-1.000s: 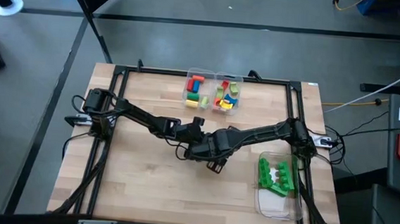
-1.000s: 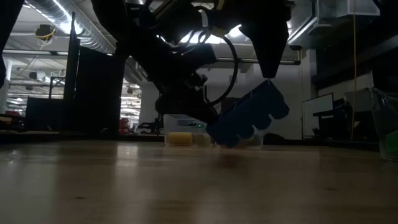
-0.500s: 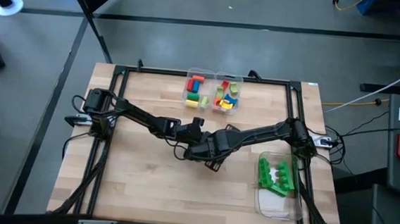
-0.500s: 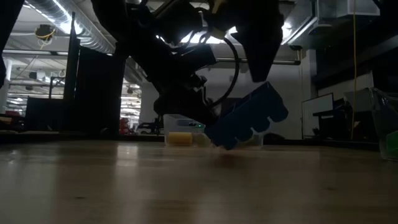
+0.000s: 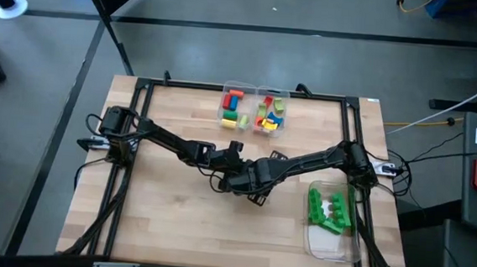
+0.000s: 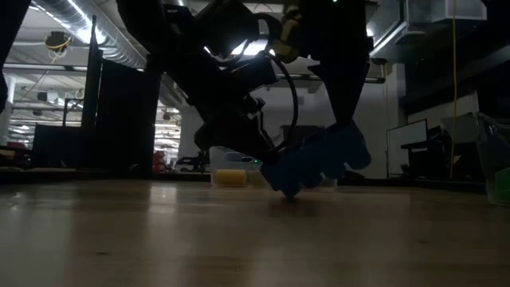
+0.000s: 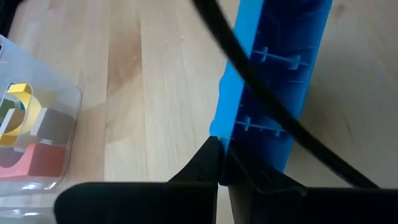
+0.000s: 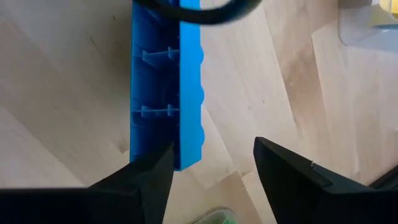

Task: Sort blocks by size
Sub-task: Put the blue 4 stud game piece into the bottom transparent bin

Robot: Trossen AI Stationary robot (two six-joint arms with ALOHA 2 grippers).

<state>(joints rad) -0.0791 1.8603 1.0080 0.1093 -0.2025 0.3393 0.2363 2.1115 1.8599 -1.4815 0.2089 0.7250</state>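
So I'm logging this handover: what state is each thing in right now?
blue brick: tilted above the table, pinched at one wall.
left gripper: shut on the blue brick.
right gripper: open, straddling the brick's end.
green bricks: in the clear tray.
small blocks: in two clear containers.

blue brick [image 7: 273,93]: long, studded, tilted, one end low near table centre
green bricks [image 5: 329,210]: piled in right container
small blocks [image 5: 257,109]: mixed colours, in two far containers
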